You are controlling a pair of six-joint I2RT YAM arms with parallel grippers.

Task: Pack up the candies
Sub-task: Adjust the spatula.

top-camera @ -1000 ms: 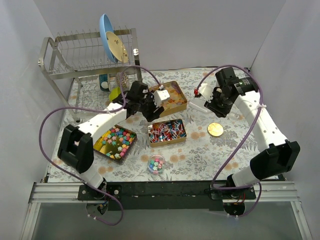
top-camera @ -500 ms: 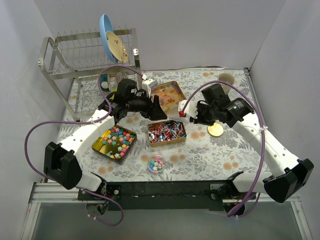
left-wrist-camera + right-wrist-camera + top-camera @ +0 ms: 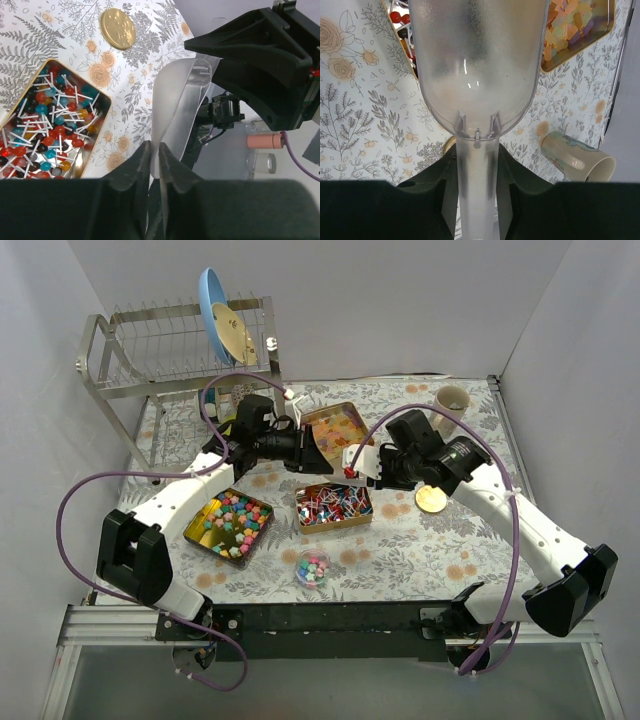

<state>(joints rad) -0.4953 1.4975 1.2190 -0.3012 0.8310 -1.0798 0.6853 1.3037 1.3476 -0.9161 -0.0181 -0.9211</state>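
Three gold tins hold candies: pastel star-like lumps (image 3: 232, 520) at the left, red and blue stick sweets (image 3: 333, 505) in the middle (image 3: 47, 130), and orange-yellow pieces (image 3: 338, 428) at the back (image 3: 572, 22). My left gripper (image 3: 312, 452) hangs over the gap between the back and middle tins, its jaws (image 3: 154, 150) shut on the edge of a clear plastic scoop (image 3: 177, 105). My right gripper (image 3: 368, 466) faces it from the right, close by. It is shut (image 3: 476, 155) on the handle of the same scoop (image 3: 477, 65), whose bowl looks empty.
A small clear cup of star sweets (image 3: 314, 567) stands near the front. A round gold lid (image 3: 431, 499) lies right of the middle tin and a mug (image 3: 450, 398) stands at the back right. A metal dish rack (image 3: 170, 350) with a blue plate (image 3: 212, 300) fills the back left.
My left gripper has closed on the scoop's edge. Both arms swung in over the tins, and the right gripper with the scoop moved left, closer to the left one.
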